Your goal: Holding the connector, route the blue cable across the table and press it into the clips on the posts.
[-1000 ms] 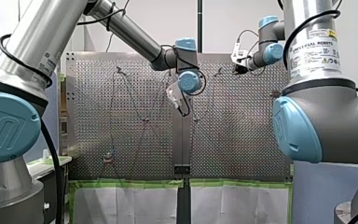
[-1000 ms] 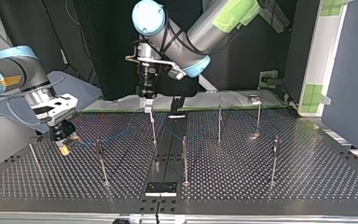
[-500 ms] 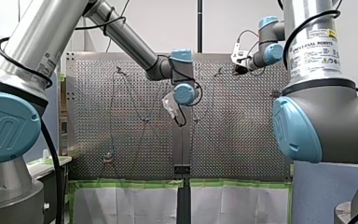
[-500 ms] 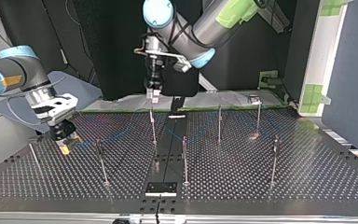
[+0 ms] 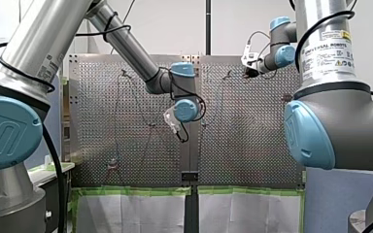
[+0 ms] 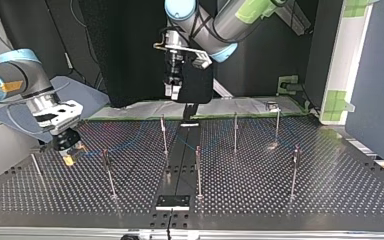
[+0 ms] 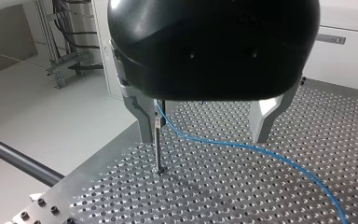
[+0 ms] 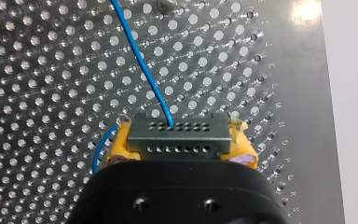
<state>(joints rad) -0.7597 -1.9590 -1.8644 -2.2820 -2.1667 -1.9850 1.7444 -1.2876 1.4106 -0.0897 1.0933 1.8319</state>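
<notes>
My right gripper (image 8: 179,136) is clamping the connector (image 8: 178,140) over the far side of the table (image 8: 51,56), with the blue cable (image 8: 142,65) trailing from it. My left gripper (image 7: 204,139) is hovering, fingers apart, beside a post (image 7: 157,149).

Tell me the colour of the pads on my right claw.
Yellow pads, seen best in the right wrist view, gripping the grey connector.
</notes>
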